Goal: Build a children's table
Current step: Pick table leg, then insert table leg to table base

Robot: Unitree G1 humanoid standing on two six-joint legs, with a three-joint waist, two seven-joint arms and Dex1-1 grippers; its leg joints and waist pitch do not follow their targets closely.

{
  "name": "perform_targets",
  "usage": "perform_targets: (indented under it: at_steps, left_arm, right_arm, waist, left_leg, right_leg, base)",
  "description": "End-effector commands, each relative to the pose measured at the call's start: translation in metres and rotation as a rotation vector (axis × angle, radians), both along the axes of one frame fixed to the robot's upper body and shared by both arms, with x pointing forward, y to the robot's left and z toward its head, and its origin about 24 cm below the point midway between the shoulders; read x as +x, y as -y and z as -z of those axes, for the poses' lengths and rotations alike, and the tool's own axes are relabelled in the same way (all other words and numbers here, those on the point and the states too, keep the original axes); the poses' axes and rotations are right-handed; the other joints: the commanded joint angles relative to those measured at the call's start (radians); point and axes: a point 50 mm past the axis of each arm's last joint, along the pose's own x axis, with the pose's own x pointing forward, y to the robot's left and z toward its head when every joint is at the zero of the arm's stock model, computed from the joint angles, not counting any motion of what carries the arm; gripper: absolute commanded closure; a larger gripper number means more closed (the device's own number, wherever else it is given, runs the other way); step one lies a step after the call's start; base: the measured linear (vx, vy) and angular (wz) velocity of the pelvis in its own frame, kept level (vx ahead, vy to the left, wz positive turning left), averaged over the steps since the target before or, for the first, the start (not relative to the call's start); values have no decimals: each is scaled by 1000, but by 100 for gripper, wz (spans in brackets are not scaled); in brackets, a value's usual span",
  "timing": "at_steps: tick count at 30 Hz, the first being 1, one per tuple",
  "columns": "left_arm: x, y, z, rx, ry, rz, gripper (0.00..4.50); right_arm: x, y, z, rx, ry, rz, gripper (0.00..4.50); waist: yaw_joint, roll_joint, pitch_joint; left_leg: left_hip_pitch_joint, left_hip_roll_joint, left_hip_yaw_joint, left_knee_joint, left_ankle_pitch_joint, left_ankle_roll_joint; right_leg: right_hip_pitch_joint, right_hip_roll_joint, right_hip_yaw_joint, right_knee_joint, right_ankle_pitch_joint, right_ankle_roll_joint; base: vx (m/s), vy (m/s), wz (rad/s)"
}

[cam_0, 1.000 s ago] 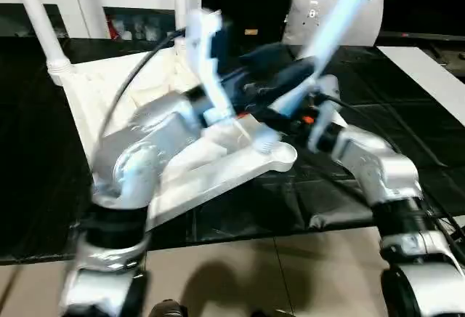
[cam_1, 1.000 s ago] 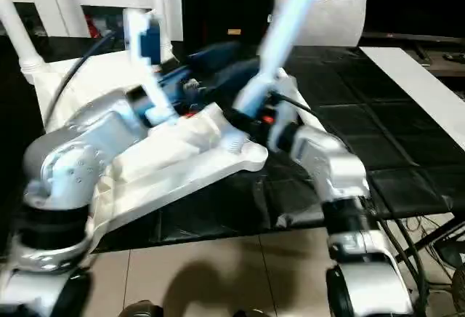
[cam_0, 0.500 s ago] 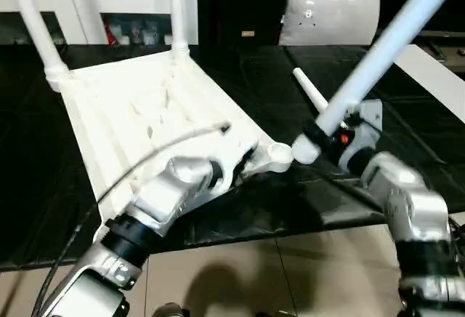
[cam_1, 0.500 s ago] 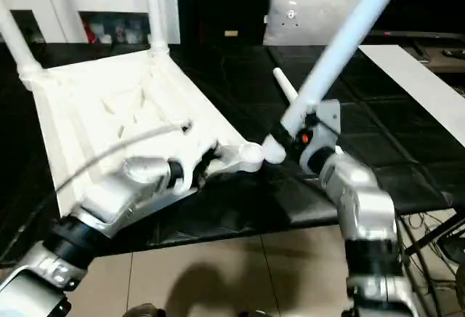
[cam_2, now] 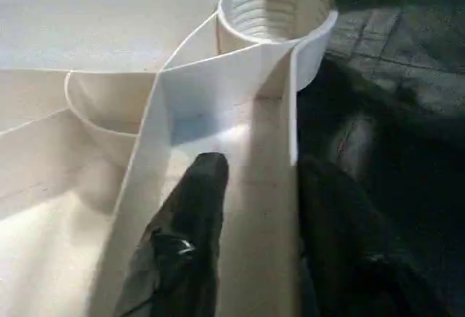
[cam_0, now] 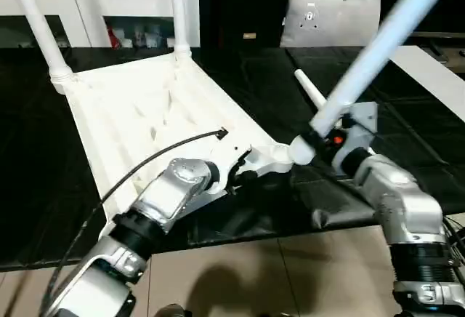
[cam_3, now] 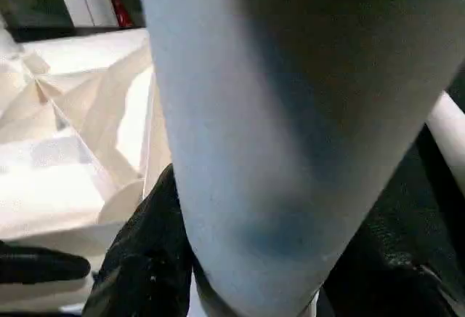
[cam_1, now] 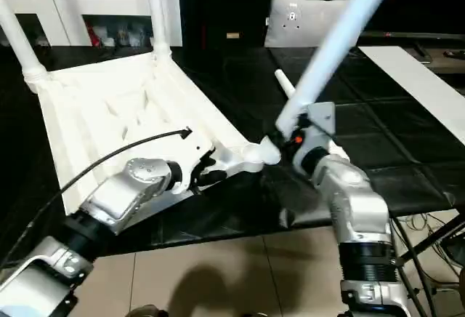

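Head views: upturned white ribbed plastic tabletop (cam_0: 138,113) lies on a black mat (cam_0: 341,208), two white tapered legs (cam_0: 178,11) already upright at its far corners. Right gripper (cam_0: 320,131) clamps a third long white round leg (cam_0: 378,48), long axis rising toward 1 o'clock, its foot touching the near corner socket (cam_0: 280,155) at 9 o'clock. A fourth leg (cam_0: 311,91) lies on the mat.

Left wrist view: left gripper (cam_2: 254,201), narrowly spread, straddles the tabletop rim beside the threaded socket.

Right wrist view: leg held between black fingers (cam_3: 138,259). No writing legible.

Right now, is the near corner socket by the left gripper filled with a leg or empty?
Empty. The left wrist view looks into the socket and shows bare threaded rings inside; the leg in the right gripper is still outside it.
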Motion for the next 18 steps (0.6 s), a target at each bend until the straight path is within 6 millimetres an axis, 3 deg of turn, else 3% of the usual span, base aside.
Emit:
perform_targets:
  at_steps: [1,4,5,6,8,9,10,11,12,13,14,15,16,17,18]
  left_arm:
    - [4,-5,3,22,-4,-26,316]
    - [6,-5,6,30,-19,-27,351]
    - [6,-5,6,32,-20,-27,351]
    - [6,-5,6,33,-21,-27,359]
    - [6,-6,8,58,-26,-22,371]
    - [6,-7,9,74,-27,-21,383]
    - [6,-7,9,74,-27,-21,394]
    - [6,-9,12,109,-33,-12,400]
    - [6,-9,12,109,-33,-12,413]
    - [6,-10,14,126,-37,-9,413]
    - [6,-12,15,141,-40,-11,427]
    - [6,-13,16,150,-41,-12,438]
    - [8,-15,15,148,-34,-28,438]
    - [8,-15,15,148,-34,-28,448]
    - [10,-16,14,136,-26,-35,449]
  right_arm:
    - [-1,3,-5,-17,15,14,263]
    - [-3,2,-5,1,2,-31,263]
    - [-3,2,-5,4,2,-39,263]
    - [-3,2,-5,4,2,-40,263]
    - [-3,1,-6,-2,20,-47,263]
    - [-3,2,-7,-7,30,-47,263]
    - [-3,2,-7,-7,30,-47,263]
    - [-3,2,-8,-8,35,-53,263]
    - [-3,2,-8,-8,35,-53,263]
    - [-3,1,-9,-7,37,-57,263]
    - [-3,1,-9,-3,37,-61,263]
    - [-3,1,-10,0,37,-64,263]
    - [-3,1,-11,4,38,-68,263]
    - [-3,1,-11,4,38,-68,263]
    - [-2,0,-12,11,41,-71,263]
  waist:
    - [-3,1,-74]
    - [-8,9,-73]
    - [-14,23,-71]
    - [-23,28,-69]
    - [-27,34,-68]
    - [-27,35,-61]
    - [-28,28,-52]
    - [-27,22,-49]
    - [-34,7,-41]
    - [-46,3,-37]
    - [-76,8,-41]
    - [-61,65,-48]
    - [18,90,-62]
    - [-12,33,-72]
    - [16,-16,-61]
  left_leg:
    - [40,30,-29,-65,-414,-26]
    - [47,34,-32,-65,-452,-23]
    - [54,46,-39,-72,-507,-28]
    - [53,64,-50,-88,-582,-38]
    - [42,86,-58,-115,-656,-49]
    - [37,97,-56,-140,-733,-71]
    - [43,87,-43,-150,-789,-91]
    - [53,74,-36,-140,-789,-93]
    - [105,32,-21,-64,-711,-83]
    - [134,8,-12,2,-640,-72]
    - [132,2,-6,75,-512,-45]
    - [111,40,-16,32,-559,-45]
    - [-59,27,14,-167,-810,-150]
    - [-40,62,-20,-171,-756,-109]
    - [32,27,-40,-58,-556,-151]
  right_leg:
    - [31,-72,22,-125,-664,14]
    - [33,-70,5,-138,-681,28]
    - [38,-66,-8,-142,-657,26]
    - [52,-62,-18,-130,-606,20]
    - [69,-56,-7,-94,-529,3]
    - [73,-49,8,-58,-477,-19]
    - [64,-44,12,-52,-520,-33]
    - [56,-43,6,-72,-597,-23]
    - [5,-54,-36,-161,-840,41]
    - [-22,-59,-85,-220,-946,84]
    - [-11,-64,-182,-284,-986,172]
    - [41,-55,-208,-229,-852,163]
    - [146,15,-52,132,-307,-6]
    - [159,-3,24,176,-359,20]
    - [80,-120,67,-15,-1044,100]
  base:
    - [0,0,0]
    - [0,0,0]
    - [0,0,0]
    - [0,0,0]
    - [0,0,0]
    - [0,0,0]
    - [0,0,0]
    - [0,0,0]
    - [0,0,0]
    - [0,0,0]
    - [-34,26,-26]
    - [195,87,-51]
    - [238,104,-42]
    - [229,-33,-37]
    - [0,-94,-11]
